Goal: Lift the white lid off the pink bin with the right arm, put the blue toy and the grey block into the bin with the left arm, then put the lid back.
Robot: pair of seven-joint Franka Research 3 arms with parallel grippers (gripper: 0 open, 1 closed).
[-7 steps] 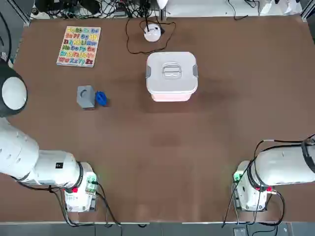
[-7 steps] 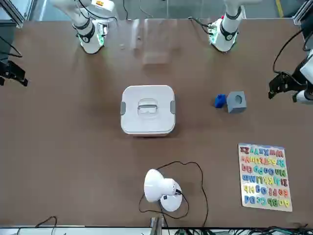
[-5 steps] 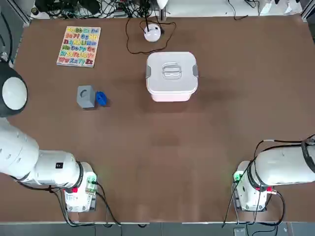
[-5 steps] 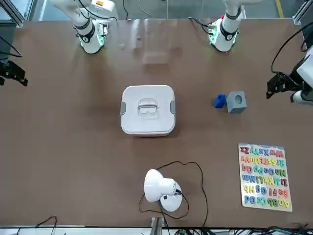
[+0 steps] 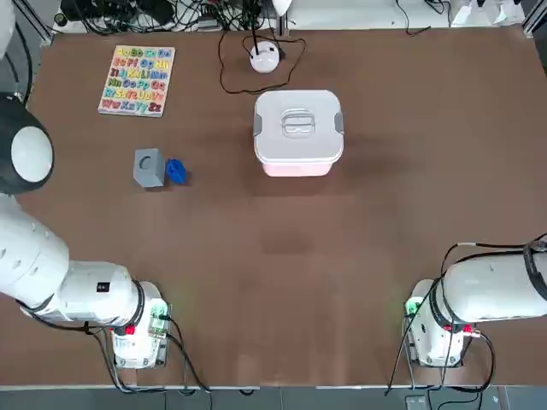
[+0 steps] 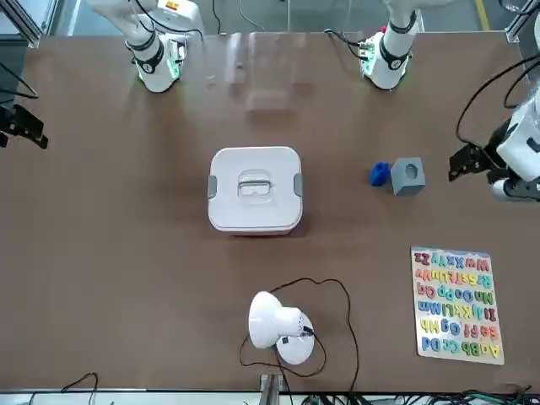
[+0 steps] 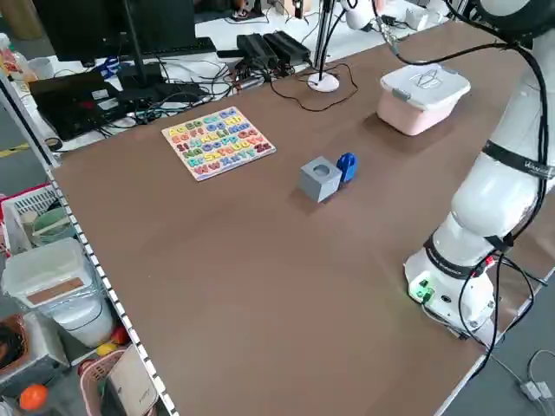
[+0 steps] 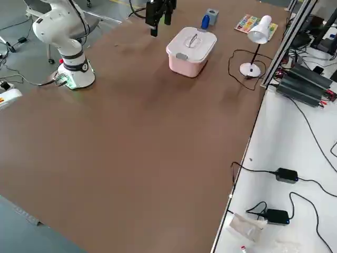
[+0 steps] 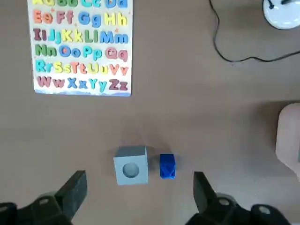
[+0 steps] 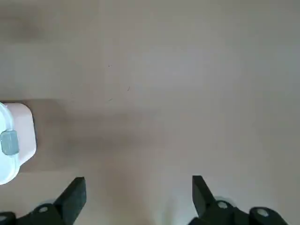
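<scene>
The lid sits clipped on the bin mid-table; toy sits just off block, so grabbing one may nudge the other. Both claws gape empty — left gripper off to the side of the pair, right gripper probably well off the bin. Since earlier, only the left arm has shifted slightly.

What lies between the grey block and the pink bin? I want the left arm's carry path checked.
Only the blue toy, right beside the grey block; the top view shows bare table from there to the pink bin.
</scene>
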